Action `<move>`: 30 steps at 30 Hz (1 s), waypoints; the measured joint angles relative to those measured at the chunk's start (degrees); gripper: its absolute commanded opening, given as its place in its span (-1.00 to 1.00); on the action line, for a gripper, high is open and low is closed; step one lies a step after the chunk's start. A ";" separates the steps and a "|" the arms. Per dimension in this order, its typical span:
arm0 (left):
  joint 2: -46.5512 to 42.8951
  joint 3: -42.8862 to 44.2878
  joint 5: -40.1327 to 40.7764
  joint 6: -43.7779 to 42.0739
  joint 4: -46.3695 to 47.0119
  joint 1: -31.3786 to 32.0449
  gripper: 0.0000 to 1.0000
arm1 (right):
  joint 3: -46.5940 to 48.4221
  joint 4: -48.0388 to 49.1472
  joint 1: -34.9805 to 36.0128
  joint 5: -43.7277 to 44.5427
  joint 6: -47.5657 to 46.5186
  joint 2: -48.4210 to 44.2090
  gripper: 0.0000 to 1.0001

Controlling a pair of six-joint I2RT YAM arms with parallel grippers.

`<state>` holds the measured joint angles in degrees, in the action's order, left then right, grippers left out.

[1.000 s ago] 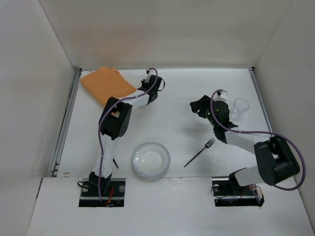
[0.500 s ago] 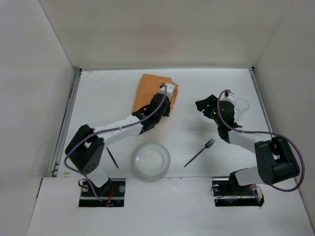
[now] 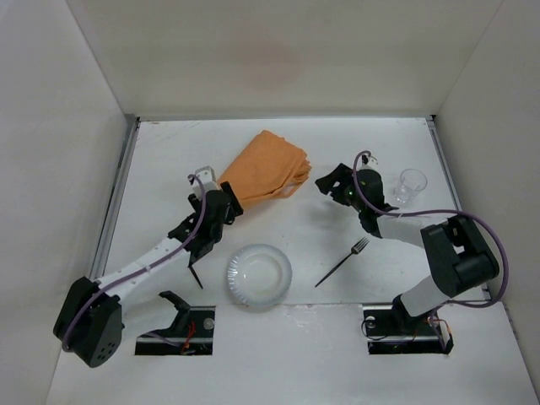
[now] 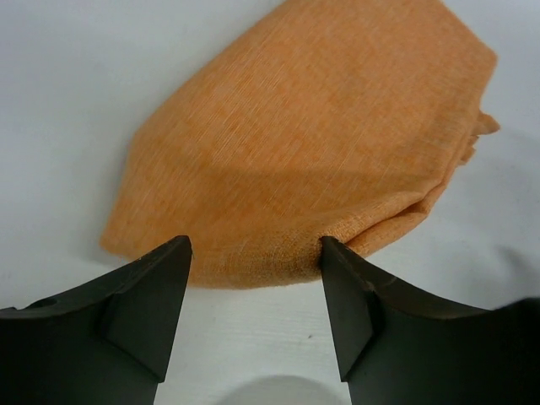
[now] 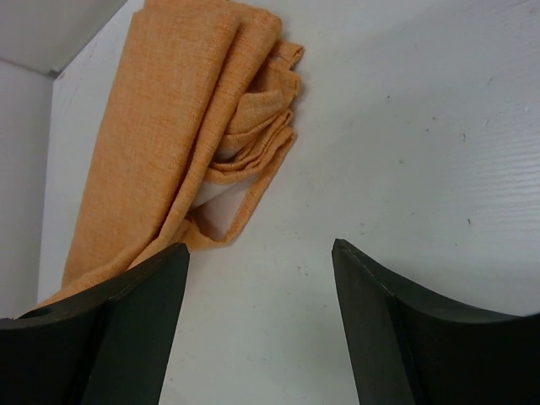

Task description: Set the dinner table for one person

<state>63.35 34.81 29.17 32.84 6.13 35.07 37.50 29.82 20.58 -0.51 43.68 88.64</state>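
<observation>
The left claw (image 4: 253,253) stands open at the near edge of the folded orange placemat (image 3: 266,169), gripping nothing. The right claw (image 5: 259,253) gapes empty near the placemat's other side. The white worktop (image 3: 169,169) spreads beneath both arms.

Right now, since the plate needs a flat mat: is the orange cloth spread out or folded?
Folded: the orange cloth shows several stacked, rumpled layers along one edge in the right wrist view.

My surface (image 3: 337,139) is a large, flat, matte white tabletop lying level, walled by white panels (image 3: 278,59) on 3 sides, with thin metal rails (image 3: 114,211) along its side edges.
</observation>
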 measured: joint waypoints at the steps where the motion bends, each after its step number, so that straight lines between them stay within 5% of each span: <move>1: -1.51 -1.66 -0.04 1.14 -0.63 -0.46 0.21 | 0.04 -0.07 0.17 -0.02 -0.07 0.00 0.50; 17: -18.97 -9.84 0.26 6.08 -2.51 -2.93 0.20 | 3.23 -2.58 4.50 0.11 -1.46 2.62 0.56; 30: -14.56 -10.03 -0.39 11.06 -8.41 -11.30 0.29 | 9.90 -8.07 10.60 0.81 -3.28 6.51 0.55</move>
<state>48.80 24.77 28.77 43.90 -2.28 23.77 47.40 21.76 31.18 0.30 40.40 95.15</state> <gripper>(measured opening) 0.637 0.775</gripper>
